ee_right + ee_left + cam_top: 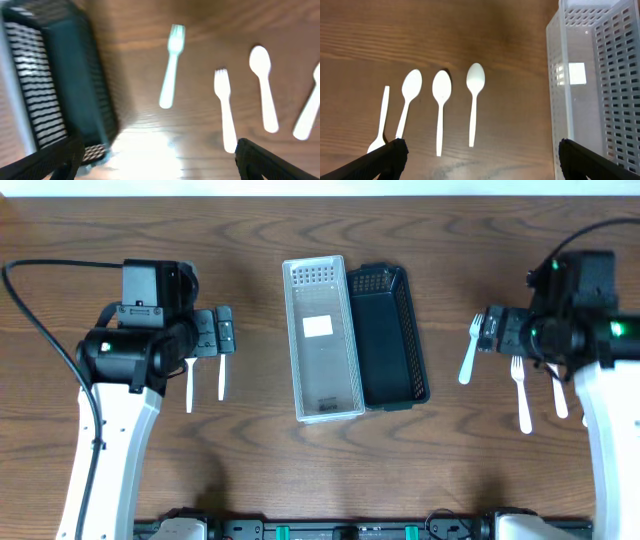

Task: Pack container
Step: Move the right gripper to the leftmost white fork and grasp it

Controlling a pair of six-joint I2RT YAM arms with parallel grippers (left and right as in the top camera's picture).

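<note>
Spoons, three in a row, lie straight ahead of my left gripper, bowls away from me and handles toward me. Their long axes run across my closing line, so a handle would sit crosswise between the fingers. Left jaws are wide apart with nothing held.

White basket stands to my right, its long side roughly parallel to the handles. Black basket touches its far side.

Right gripper: jaws also wide apart and empty, above the forks, with the black basket to its left. That view is blurred.

Judgement: each arm is nearer its own cutlery.

Writing: pale label on the white basket's floor, no text legible. No brands seen.
</note>
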